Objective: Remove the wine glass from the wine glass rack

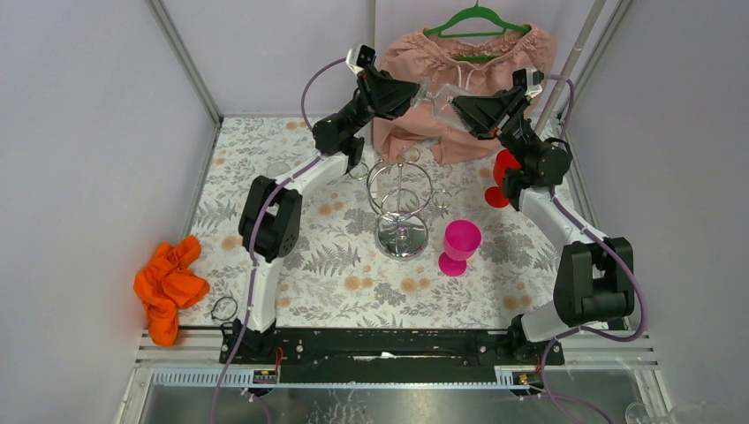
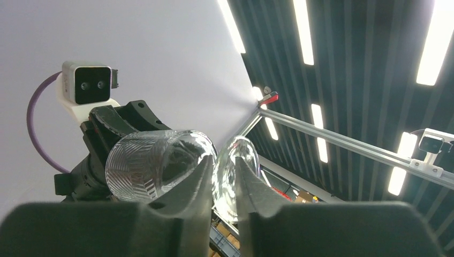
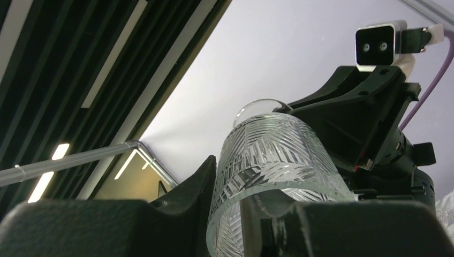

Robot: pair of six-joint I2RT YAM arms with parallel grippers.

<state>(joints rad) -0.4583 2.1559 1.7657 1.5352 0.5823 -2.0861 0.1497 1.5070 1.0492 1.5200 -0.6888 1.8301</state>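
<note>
A clear wine glass (image 1: 438, 95) with a cut herringbone pattern is held sideways in the air between my two grippers, above and behind the chrome wine glass rack (image 1: 400, 201). My left gripper (image 1: 415, 91) is shut on its stem end. In the left wrist view the left gripper (image 2: 224, 184) shows with the round foot (image 2: 235, 171) between the fingers and the bowl (image 2: 152, 166) to the left. My right gripper (image 1: 457, 106) is shut on the bowl's wall. In the right wrist view the right gripper (image 3: 233, 198) has one finger outside the bowl (image 3: 278, 155) and one inside.
A pink goblet (image 1: 459, 246) stands right of the rack's mirror base (image 1: 402, 238). A red goblet (image 1: 503, 177) stands behind the right arm. A pink garment (image 1: 468, 62) hangs on a green hanger at the back. An orange cloth (image 1: 168, 287) lies at the near left.
</note>
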